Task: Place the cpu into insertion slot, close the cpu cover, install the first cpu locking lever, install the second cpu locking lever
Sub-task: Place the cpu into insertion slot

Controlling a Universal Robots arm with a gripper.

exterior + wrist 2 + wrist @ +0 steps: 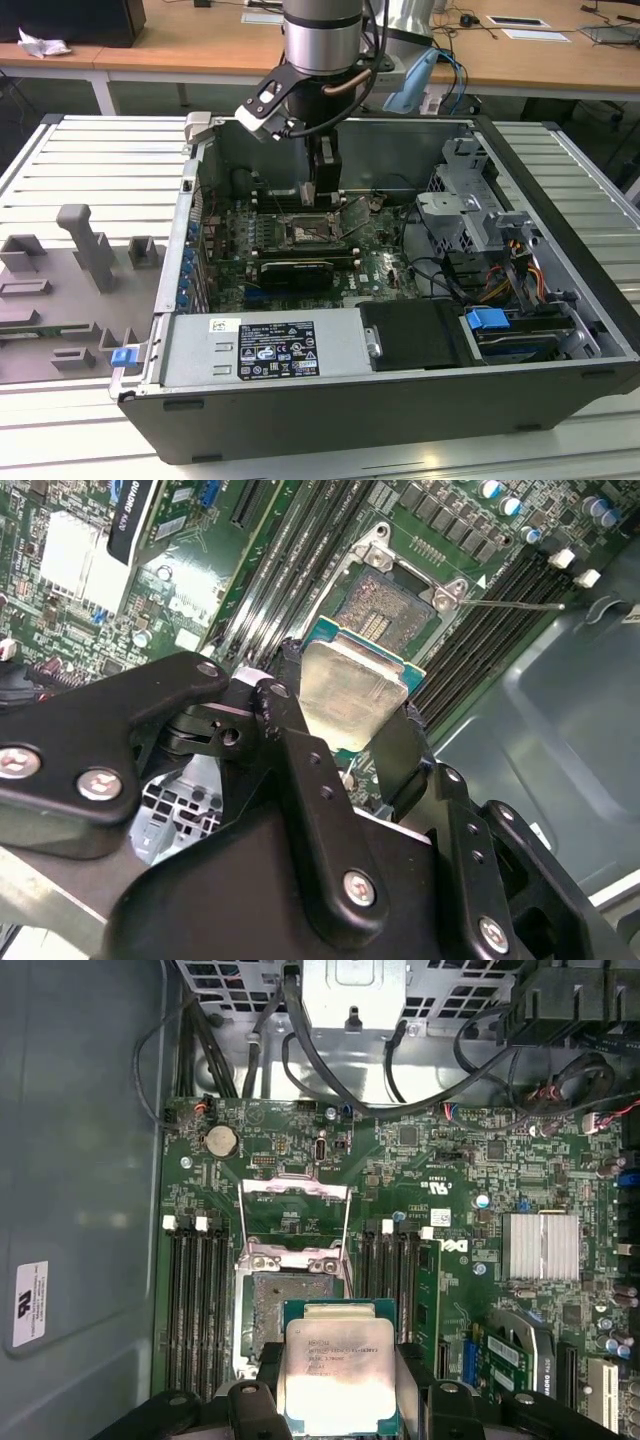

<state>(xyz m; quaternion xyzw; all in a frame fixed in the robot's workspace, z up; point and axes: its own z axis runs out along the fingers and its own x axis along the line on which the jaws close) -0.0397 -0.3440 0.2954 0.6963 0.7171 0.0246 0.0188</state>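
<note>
The pincer [348, 715] is seen clamped on the cpu [345, 680], which is gripped at two opposite edges by the black fingers [290, 705] and held metal top up over the near edge of the insertion slot [272, 1310]. Part of the slot's dark bed is left uncovered; whether contact is made cannot be told. The cpu cover [295, 1188] is swung open beyond the slot. The slot is flanked by long memory slots [195, 1290] on the green motherboard [380, 265], which is housed with cables [455, 280] and a drive cage [465, 205] in an open computer case [300, 405]. The case is laid on a slatted metal table [90, 150], beside grey fixtures [90, 245]; wooden desks [180, 40] are visible behind.
</note>
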